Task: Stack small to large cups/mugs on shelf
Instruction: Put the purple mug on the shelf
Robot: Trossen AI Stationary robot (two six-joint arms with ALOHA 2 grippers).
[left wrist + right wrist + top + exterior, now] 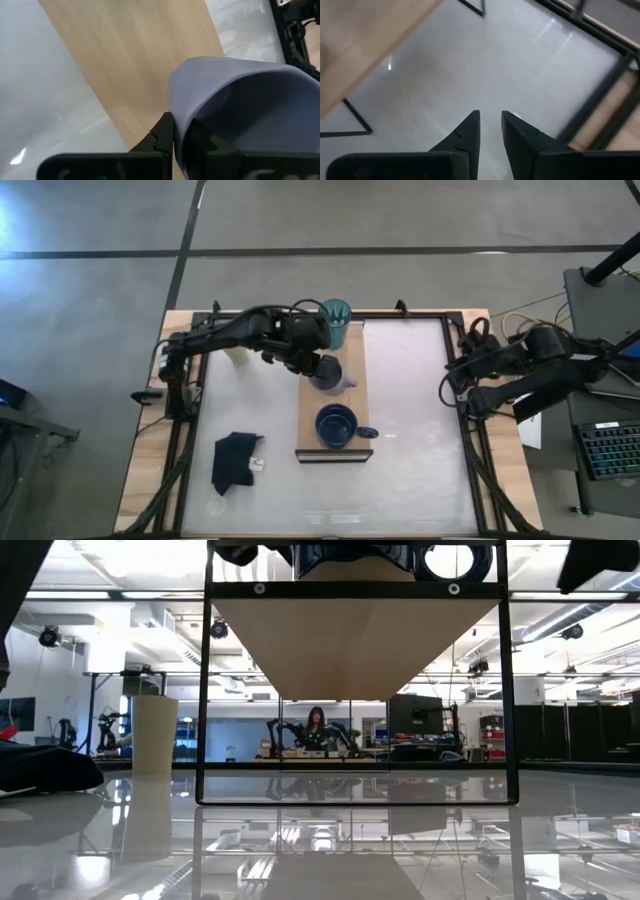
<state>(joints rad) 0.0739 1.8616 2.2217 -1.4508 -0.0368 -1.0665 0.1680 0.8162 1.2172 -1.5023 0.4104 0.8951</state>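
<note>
My left gripper [180, 145] is clamped on the rim of the small lavender mug [333, 376], one finger inside and one outside the wall, holding it over the middle of the shelf [312, 420] between the teal tumbler [335, 321] and the wide dark blue mug [337, 426]. The lavender mug looks light, stiff and glazed, so I judge it slippery and breakable: a rim pinch suits it. My right gripper [490, 131] is moving, slightly parted and empty, at the table's right edge; the cream cup [154, 734] stands off the shelf on the left.

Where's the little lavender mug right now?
From above, the lavender mug is over the wooden shelf, pinched at its rim by the left gripper, between the teal tumbler and dark blue mug.
</note>
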